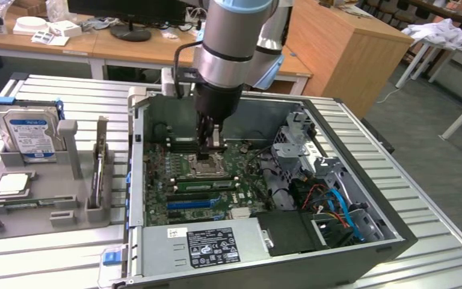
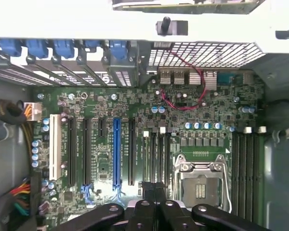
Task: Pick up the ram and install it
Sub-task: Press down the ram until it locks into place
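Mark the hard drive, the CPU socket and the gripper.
hard drive [image 1: 29, 133]: exterior view, on its blue label.
CPU socket [image 2: 201, 185]: wrist view, on the pin field inside the metal frame.
gripper [image 1: 212, 149]: exterior view, at its shut fingertips above the motherboard.

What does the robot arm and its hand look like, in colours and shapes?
The arm is a thick silver-grey cylinder with a light blue cap at its joint. A black cable loops beside it. Its hand is black and narrow; the wrist view shows black linkages with round pivots.
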Robot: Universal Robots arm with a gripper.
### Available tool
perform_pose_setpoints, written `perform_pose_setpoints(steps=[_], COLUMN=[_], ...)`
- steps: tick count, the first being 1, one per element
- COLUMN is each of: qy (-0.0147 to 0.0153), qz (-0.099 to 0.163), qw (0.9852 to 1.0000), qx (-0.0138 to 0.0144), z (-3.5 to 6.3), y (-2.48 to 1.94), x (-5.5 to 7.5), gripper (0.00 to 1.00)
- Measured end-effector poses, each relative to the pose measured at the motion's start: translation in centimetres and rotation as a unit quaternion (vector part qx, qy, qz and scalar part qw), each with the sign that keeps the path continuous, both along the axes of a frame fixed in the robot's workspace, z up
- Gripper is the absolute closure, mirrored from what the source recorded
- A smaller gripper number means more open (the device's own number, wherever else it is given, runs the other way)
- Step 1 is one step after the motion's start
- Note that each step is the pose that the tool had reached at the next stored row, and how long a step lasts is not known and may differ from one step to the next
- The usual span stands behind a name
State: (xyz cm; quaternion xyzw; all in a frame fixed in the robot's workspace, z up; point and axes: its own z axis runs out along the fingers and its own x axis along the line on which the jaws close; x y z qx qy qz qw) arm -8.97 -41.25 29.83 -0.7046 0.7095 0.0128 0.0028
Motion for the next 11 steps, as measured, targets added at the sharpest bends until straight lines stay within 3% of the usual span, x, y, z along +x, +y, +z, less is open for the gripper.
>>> perform_pose_setpoints(steps=[11], qy=[0.0], qz=[0.0], qw=[1.0], qx=[0.0], z=[2.49], y=[0.0], x=[0.0], gripper=[0.89])
